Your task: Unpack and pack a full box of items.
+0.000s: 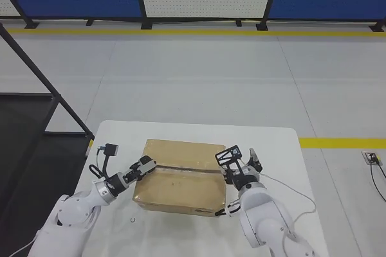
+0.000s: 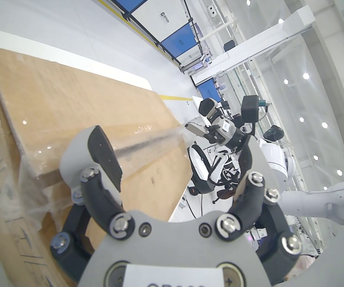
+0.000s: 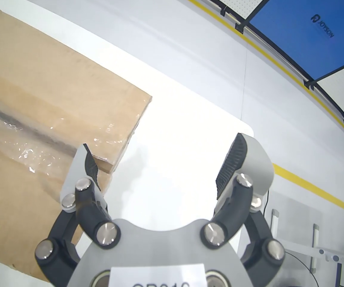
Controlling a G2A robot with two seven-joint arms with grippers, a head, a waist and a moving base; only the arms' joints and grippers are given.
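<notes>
Brown cardboard box (image 1: 180, 183), shiny tape (image 1: 183, 168) on top, white bench (image 1: 270, 138), left claw (image 2: 173, 141) spread, right claw (image 3: 163, 147) spread

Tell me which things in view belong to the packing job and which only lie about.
Belong to the job:
- cardboard box, shut, clear tape along its top seam
- left gripper, open, at one end of the box
- right gripper, open, at the other end

Lying about:
- small ring on the white table
- black frame beside the table
- cable on the floor
</notes>
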